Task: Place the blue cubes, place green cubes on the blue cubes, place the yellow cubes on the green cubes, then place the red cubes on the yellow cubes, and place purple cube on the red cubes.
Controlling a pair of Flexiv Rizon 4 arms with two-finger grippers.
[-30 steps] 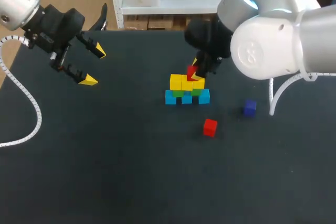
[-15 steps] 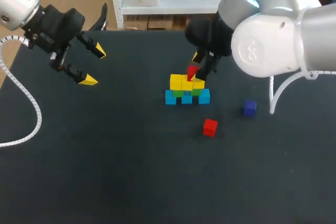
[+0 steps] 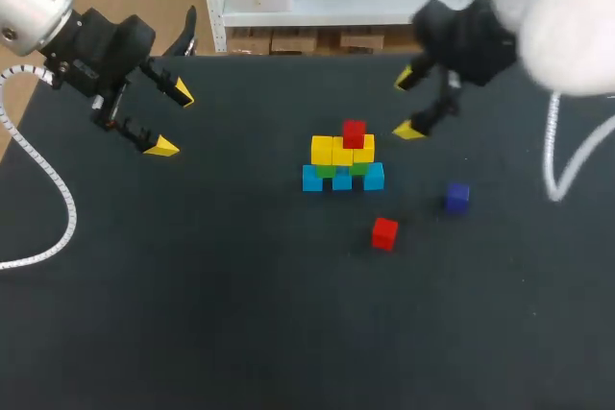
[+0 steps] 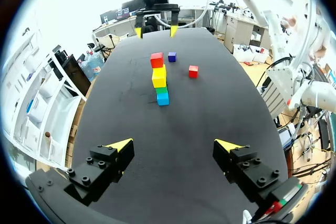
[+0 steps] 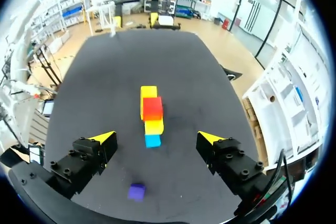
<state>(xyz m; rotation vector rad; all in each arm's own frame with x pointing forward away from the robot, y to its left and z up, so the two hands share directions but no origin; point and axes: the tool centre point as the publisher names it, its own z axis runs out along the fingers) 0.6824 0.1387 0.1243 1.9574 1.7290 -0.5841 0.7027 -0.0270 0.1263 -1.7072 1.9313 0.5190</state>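
Status of build: partly complete. On the dark matte table [image 3: 192, 285] the bottom row of light blue cubes [image 3: 312, 179] is laid. The green cubes [image 3: 327, 171] rest on it, and the row of yellow cubes [image 3: 332, 151] sits on the green.

One red cube [image 3: 354, 132] is seated on the yellow row, towards its right-arm end. We judge that the bare yellow top beside it is meant for the second red.

Outstanding: the loose red cube [image 3: 384, 233] lies on the table on the robot's side of the stack, near it but not touching. The small purple cube [image 3: 457, 197] lies to the right of the stack, apart from it and from the loose red. Both are still to be placed, the red first and the purple last on the reds.

Orientation: the stack stands upright and narrows towards the top. Its long axis is the bottom row, which runs across the table along the line between the two arms. Both wrist views confirm this, since each sees the stack end-on. The two loose cubes sit flat on one face and have no long axis to speak of.

Jaws: those of the left arm [image 3: 96, 40] are apart and empty, hanging over the far left of the table, well away from the stack. Those of the right arm [image 3: 471, 36] are also apart and empty, above and behind the stack's right end, clear of every cube
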